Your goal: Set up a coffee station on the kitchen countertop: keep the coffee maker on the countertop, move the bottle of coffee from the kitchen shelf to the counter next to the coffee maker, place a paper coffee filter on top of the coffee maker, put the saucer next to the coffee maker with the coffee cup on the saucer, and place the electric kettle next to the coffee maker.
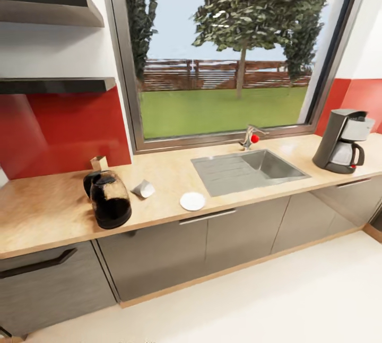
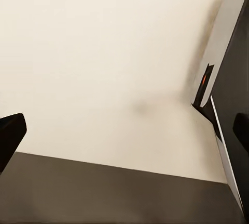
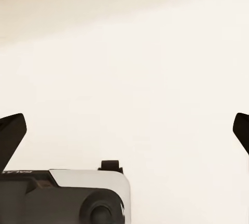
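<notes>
- The electric kettle (image 1: pixel 109 200) stands on the countertop (image 1: pixel 48 210) at the far left, well apart from the coffee maker (image 1: pixel 344 140) at the far right beyond the sink (image 1: pixel 249 170). I judge it the heaviest piece: rigid, dark, glossy and probably slick, so I'd take it by the handle on its back side or clamp across the body low down.
- The coffee cup (image 1: pixel 143 189) lies tipped on its side just right of the kettle. It looks light and breakable, and I'd pinch its rim wall.
- The saucer (image 1: pixel 192 201) sits flat near the counter's front edge, thin and hard to get under. An edge pinch seems the way.
- A small tan thing behind the kettle I cannot identify.
- Both shelves (image 1: pixel 53 85) at upper left look bare from here.
- Left gripper (image 2: pixel 124 130) and right gripper (image 3: pixel 124 130) both hang over the pale floor with their fingertips spread wide, nothing between them.
</notes>
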{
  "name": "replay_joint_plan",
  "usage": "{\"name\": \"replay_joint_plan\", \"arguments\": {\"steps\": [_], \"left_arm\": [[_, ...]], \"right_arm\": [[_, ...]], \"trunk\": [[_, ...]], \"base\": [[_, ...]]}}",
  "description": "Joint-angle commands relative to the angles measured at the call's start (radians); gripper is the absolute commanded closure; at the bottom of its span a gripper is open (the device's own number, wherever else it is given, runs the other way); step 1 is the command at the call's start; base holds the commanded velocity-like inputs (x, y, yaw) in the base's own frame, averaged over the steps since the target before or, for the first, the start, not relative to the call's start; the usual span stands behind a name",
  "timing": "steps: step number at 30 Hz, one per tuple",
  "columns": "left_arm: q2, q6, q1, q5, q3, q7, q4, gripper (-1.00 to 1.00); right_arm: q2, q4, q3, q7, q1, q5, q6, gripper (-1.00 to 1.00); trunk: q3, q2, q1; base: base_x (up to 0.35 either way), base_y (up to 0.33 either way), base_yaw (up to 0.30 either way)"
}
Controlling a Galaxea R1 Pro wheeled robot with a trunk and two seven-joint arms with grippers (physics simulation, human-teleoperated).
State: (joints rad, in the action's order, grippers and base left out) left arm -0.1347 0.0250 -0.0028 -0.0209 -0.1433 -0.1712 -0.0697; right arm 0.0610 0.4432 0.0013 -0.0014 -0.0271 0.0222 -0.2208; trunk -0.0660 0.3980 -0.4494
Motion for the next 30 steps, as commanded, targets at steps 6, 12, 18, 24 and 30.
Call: {"name": "replay_joint_plan", "arguments": {"steps": [6,12,18,24,30], "left_arm": [[0.001,0.003,0.000,-0.001,-0.006,-0.003,-0.002,-1.00],[0.001,0.002,0.000,-0.005,-0.010,-0.004,-0.002,-1.00],[0.001,0.001,0.000,-0.010,-0.011,-0.004,-0.002,-1.00],[0.001,0.001,0.000,-0.013,-0.012,-0.004,-0.002,-1.00],[0.001,0.001,0.000,-0.013,-0.012,-0.004,-0.002,-1.00]], "right_arm": [[-0.001,-0.003,0.000,0.000,-0.001,0.002,-0.003,-1.00],[-0.001,-0.003,0.001,0.000,-0.001,0.002,-0.003,-1.00],[-0.001,-0.003,0.003,0.000,-0.001,0.002,-0.003,-1.00],[-0.001,-0.003,0.003,0.000,-0.001,0.002,-0.003,-1.00],[-0.001,-0.003,0.003,0.000,-0.001,0.002,-0.003,-1.00]], "trunk": [[-0.002,0.002,-0.001],[-0.002,0.002,-0.001],[-0.002,0.002,-0.001],[0.002,0.002,-0.001],[0.008,0.002,-0.001]], "base": [[0.013,-0.304,0.278],[-0.006,-0.308,0.278],[-0.109,-0.273,0.278],[-0.146,-0.143,0.259],[-0.038,-0.028,0.232]]}}
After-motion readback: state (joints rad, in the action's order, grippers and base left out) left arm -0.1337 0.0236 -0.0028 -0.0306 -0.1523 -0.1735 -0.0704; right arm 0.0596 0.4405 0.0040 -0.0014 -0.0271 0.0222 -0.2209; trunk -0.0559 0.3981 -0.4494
